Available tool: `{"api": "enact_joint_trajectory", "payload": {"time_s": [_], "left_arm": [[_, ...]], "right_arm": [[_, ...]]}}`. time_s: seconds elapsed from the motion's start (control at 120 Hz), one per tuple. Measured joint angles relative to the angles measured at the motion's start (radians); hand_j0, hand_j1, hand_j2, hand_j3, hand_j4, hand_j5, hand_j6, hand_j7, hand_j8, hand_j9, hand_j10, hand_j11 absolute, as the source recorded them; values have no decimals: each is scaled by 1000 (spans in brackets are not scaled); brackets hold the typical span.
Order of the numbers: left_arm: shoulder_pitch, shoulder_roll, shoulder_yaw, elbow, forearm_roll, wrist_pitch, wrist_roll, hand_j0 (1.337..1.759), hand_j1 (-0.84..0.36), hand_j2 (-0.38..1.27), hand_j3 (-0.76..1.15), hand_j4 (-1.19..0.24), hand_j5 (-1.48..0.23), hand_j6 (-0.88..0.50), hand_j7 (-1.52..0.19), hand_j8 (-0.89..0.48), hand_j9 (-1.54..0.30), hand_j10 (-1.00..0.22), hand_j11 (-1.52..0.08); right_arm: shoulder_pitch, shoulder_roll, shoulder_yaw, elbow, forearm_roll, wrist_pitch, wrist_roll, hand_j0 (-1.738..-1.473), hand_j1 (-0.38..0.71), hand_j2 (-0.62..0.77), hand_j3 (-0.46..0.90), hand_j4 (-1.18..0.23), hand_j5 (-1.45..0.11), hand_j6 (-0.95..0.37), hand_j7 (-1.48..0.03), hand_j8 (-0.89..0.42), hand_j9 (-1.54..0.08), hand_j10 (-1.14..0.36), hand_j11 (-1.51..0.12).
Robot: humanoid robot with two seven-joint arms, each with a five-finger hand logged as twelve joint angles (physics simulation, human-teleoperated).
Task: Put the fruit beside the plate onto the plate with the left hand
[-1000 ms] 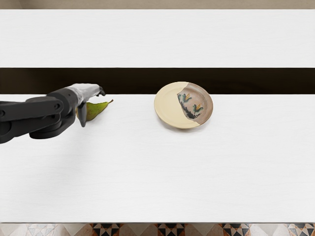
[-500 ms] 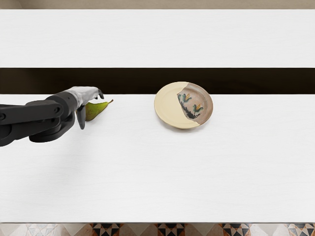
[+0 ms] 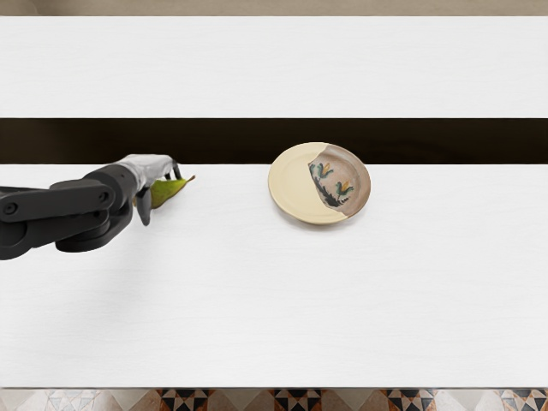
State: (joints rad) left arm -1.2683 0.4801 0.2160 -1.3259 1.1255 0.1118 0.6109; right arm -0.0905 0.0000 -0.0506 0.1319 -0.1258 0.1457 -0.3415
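the robot's silver-grey left hand (image 3: pixel 147 174) is reaching in from the left of the scene, on the end of a black, jointed arm (image 3: pixel 60 212) that is stretching over the left part of the wide white table (image 3: pixel 274 291). the hand is sitting right over the blunt end of a small green, pear-shaped fruit (image 3: pixel 172 189) and covering that end. from where i'm standing i cannot tell whether the hand is closing around the fruit or only resting against it.

the fruit is lying near the far edge of the table, on its left side. its narrow stem end is poking out to the right of the hand and pointing toward the plate's side of the table. the hand is hiding the part that would show whether the fruit is resting fully on the tabletop.

the round ceramic plate (image 3: pixel 293 184) is sitting close to the same far edge, near the middle of the table. its left part is cream and its right part is brownish with a painted blue-green motif. the fruit is staying well apart from it, to its left and not on it, with white tabletop showing between the two.

behind the table a dark gap (image 3: pixel 274 141) is running across the room, with a second white surface (image 3: pixel 274 68) lying beyond it. a patterned tile floor (image 3: pixel 300 400) is showing along the near edge.
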Motion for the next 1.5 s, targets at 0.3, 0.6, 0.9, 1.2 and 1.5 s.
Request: {"api": "enact_joint_trajectory", "payload": {"time_s": [0.3,0.6,0.9,1.2,1.5], "left_arm": [[1,0,1,2,2,4,0,1658,-130,85,0,-326,-524,-381,-523,-407,-523,-406,-523],[1,0,18,2,6,7,0,1655,-173,81,0,-249,-644,-314,-646,-414,-648,-494,-647],[1,0,20,2,1,5,1,1651,-153,65,0,-190,-783,-273,-777,-373,-774,-500,-770],[-18,5,12,0,-10,-2,2,1648,-132,48,0,-168,-892,-252,-866,-354,-858,-483,-860],[-68,4,1,-5,-15,-2,2,1651,-205,212,0,-237,-896,-266,-873,-339,-864,-430,-866]], "right_arm": [[0,0,0,0,0,0,0,-1658,-349,0,0,0,0,0,0,0,0,0,0],[0,0,0,0,0,0,0,-1658,-349,0,0,0,0,0,0,0,0,0,0],[0,0,1,0,0,0,0,-1658,-349,0,0,0,0,0,0,0,0,0,0],[1,0,1,0,0,0,0,-1658,-349,0,0,0,0,0,0,0,0,0,0],[1,0,2,0,0,0,0,-1658,-349,0,0,0,0,0,0,0,0,0,0]]}}
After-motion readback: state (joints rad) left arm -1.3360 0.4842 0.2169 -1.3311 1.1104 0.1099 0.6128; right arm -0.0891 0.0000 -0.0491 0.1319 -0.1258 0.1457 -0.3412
